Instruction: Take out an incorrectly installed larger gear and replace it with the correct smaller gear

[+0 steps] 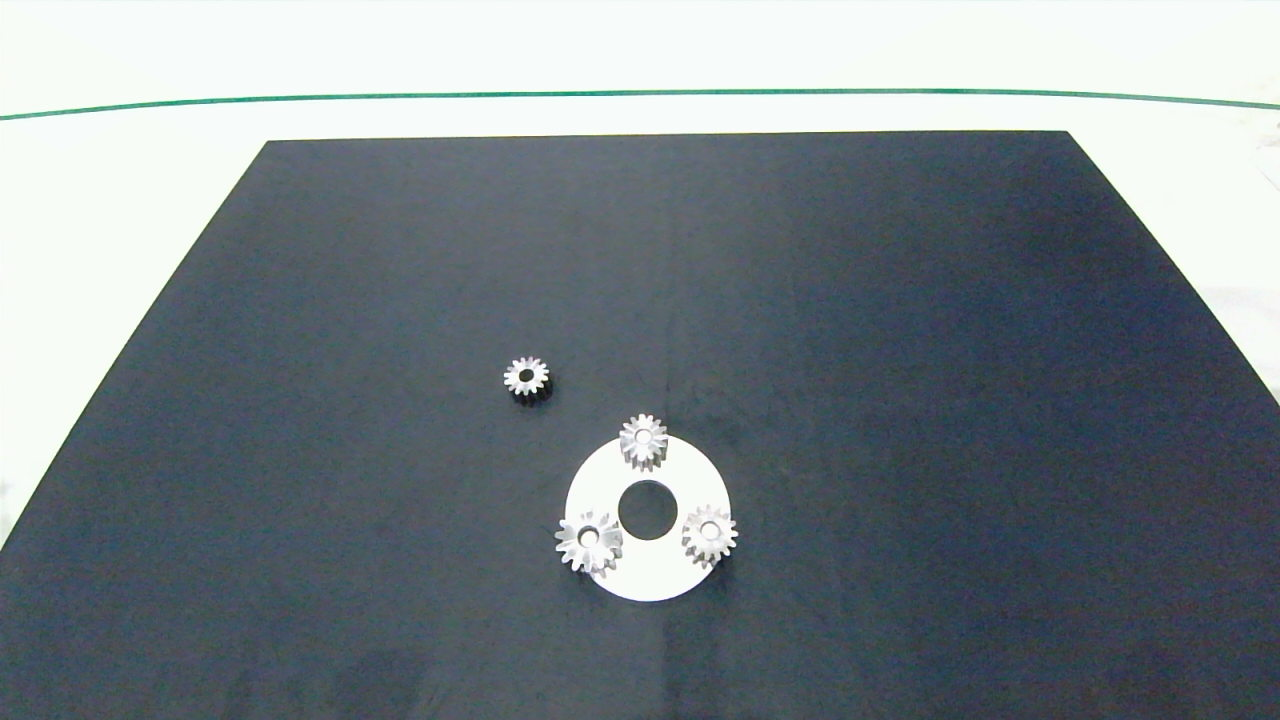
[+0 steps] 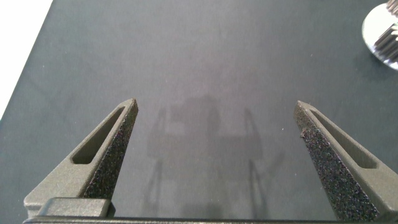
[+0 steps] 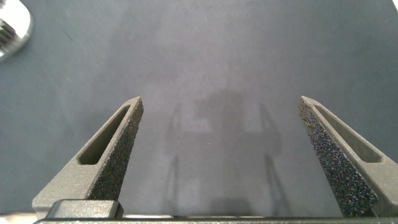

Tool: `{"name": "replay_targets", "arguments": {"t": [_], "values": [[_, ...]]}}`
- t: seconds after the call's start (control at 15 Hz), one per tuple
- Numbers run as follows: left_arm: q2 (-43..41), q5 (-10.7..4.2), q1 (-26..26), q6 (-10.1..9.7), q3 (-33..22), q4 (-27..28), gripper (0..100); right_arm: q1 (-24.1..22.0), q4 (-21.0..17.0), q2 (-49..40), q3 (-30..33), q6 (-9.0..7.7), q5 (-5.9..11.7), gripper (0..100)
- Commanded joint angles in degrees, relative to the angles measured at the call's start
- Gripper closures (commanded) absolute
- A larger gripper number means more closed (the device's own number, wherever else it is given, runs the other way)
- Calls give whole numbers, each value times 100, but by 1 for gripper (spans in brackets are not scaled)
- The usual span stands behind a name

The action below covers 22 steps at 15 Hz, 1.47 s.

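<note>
larger gear [image 1: 588, 541] flat on white disc [image 1: 660, 575], bore axis vertical, teeth outward.

On the mat [image 1: 900, 350], the plate [image 1: 660, 575] lies at lower centre of the frame with the larger gear [image 1: 588, 541] on its lower left rim, while the smaller gear [image 1: 526, 377] lies apart, up-left.

The mat [image 1: 900, 400] is dark navy, almost black, and plain. The counter [image 1: 120, 200] around it is white, with one thin green line [image 1: 640, 95] across it. The ring plate [image 1: 655, 580] is white. The larger gear [image 1: 588, 541] is shiny silver, and the smaller gear [image 1: 526, 377] is silver with a dark bore. My fingers [image 2: 106, 158] are grey, with black speckled pads.
</note>
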<state>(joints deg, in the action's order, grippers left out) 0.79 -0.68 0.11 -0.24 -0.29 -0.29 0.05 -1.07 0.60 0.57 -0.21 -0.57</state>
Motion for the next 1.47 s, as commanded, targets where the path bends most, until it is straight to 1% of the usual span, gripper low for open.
{"name": "replay_targets", "arguments": {"t": [0.07, 0.13, 0.2, 0.27, 0.33, 0.4, 0.47, 0.53, 0.6, 0.67, 0.73, 0.8, 0.87, 0.93, 1.0, 1.07, 1.2, 1.27, 1.33, 1.47], "values": [[712, 7, -11, 7, -551, 284, 0, -14, -315, 309, 277, -436, 5, 0], [1063, 51, -37, 42, -981, 627, 0, 21, -719, 599, 760, -603, -31, 0], [1494, 77, -55, 279, -1412, 829, 0, 57, -1150, 1039, 1367, -700, -39, 0], [2013, 77, -64, 640, -1808, 917, 0, 136, -1501, 1663, 2114, -753, -101, 0], [2531, 77, -72, 921, -2106, 926, 0, 250, -1703, 2269, 2790, -762, -162, 0], [3138, 77, -116, 1114, -2449, 926, 0, 364, -1826, 2876, 3397, -770, -154, 0], [3709, 77, -292, 1211, -2810, 926, 0, 470, -1879, 3482, 3959, -779, -162, 0], [4034, 68, -477, 1220, -3047, 935, 0, 522, -1897, 3781, 4232, -797, -154, 0], [4720, 68, -846, 1211, -3697, 1154, 0, 646, -1905, 4317, 4671, -902, -154, 0], [5159, 68, -1074, 1211, -4251, 1550, 0, 786, -1923, 4607, 4909, -1034, -154, 0], [5581, 33, -1338, 1211, -4822, 2024, 0, 918, -2011, 4809, 5102, -1148, -145, 0], [5932, -2, -1619, 1202, -5297, 2437, 0, 936, -2090, 4976, 5243, -1289, -127, 0], [6293, -151, -1848, 1202, -5719, 2710, 0, 900, -2099, 5205, 5383, -1386, -110, 0], [6653, -371, -2094, 1202, -5991, 2842, 0, 865, -2108, 5372, 5427, -1386, -110, 0], [6882, -582, -2375, 1202, -6141, 2859, 0, 874, -2160, 5398, 5392, -1386, -118, 0], [7137, -679, -2613, 1202, -6316, 3018, 0, 918, -2239, 5425, 5383, -1412, -154, 0], [7427, -679, -2955, 1167, -6615, 3562, 0, 927, -2222, 5460, 5480, -1421, -171, 0], [7550, -679, -3114, 1026, -6712, 3747, 0, 927, -2213, 5451, 5489, -1421, -162, 0], [7752, -679, -3465, 824, -6800, 3782, 0, 918, -2195, 5460, 5515, -1421, -162, 0], [8042, -696, -3825, 807, -7107, 3809, 0, 936, -2187, 5469, 5559, -1438, -162, 0]]}}
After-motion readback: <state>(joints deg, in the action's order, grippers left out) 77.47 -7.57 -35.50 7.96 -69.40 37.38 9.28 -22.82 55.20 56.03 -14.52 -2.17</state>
